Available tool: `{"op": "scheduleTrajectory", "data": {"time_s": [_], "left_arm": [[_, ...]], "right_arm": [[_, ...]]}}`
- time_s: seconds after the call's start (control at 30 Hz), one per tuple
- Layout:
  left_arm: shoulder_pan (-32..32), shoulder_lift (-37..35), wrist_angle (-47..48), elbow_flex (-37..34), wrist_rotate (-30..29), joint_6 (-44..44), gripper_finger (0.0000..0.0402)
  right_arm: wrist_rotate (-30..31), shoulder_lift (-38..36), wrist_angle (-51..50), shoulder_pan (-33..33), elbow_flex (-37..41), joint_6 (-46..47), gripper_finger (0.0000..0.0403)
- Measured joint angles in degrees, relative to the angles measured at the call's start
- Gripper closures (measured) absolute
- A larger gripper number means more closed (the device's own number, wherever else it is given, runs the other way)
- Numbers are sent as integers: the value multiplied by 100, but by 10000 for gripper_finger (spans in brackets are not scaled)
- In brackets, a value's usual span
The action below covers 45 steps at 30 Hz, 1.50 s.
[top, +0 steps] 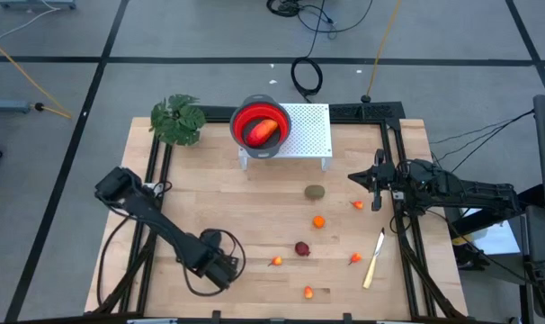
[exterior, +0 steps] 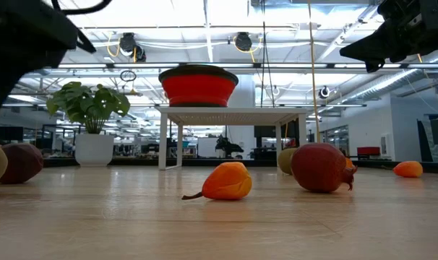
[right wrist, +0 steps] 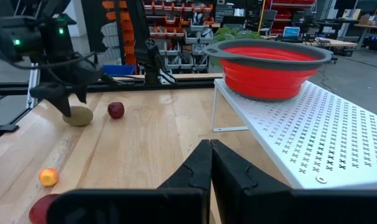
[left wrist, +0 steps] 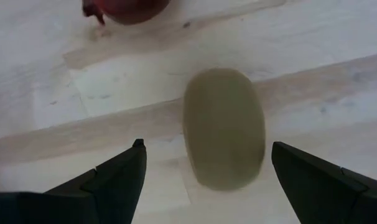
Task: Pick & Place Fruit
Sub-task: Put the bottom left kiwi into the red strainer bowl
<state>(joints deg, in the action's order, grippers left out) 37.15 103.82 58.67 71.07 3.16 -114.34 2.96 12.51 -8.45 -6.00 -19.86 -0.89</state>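
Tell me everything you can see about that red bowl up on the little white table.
The red bowl is round, with stepped red walls that look like soft rubber and a dark grey rim with a small tab handle on two opposite sides. It stands upright on a white perforated stand near the table's far edge. One long red-orange fruit lies inside. Nothing else touches it.

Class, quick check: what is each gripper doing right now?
Left gripper: open, straddling an olive-brown fruit, not gripping.
Right gripper: shut, holding nothing.
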Motion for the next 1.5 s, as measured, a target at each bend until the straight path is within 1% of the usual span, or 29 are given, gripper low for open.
{"op": "scheduleTrajectory", "data": {"time_s": [0.27,0.43,0.6,0.7,1.03,1.13,1.2,1.33,1.4,1.5], "left_arm": [[-2,355,-159,0,32,6,62],[-12,548,-202,0,267,-17,62],[-26,574,-221,0,302,-13,67],[-43,574,-221,0,287,15,88],[-44,574,-317,0,153,5,209],[-44,572,-429,0,92,4,228],[-44,567,-520,2,83,9,228],[-44,567,-545,144,40,113,203],[-44,567,-548,287,-189,304,194],[-42,567,-587,547,-803,803,194]], "right_arm": [[0,0,1,-2,0,1,403],[0,0,2,1,0,2,403],[0,0,2,1,0,17,403],[0,0,2,-2,2,17,403],[0,0,2,-1,0,20,403],[0,0,2,-1,0,20,403],[0,-1,2,-2,0,20,403],[-2,0,2,1,0,20,403],[0,0,2,0,1,20,403],[0,0,2,1,0,20,403]]}}
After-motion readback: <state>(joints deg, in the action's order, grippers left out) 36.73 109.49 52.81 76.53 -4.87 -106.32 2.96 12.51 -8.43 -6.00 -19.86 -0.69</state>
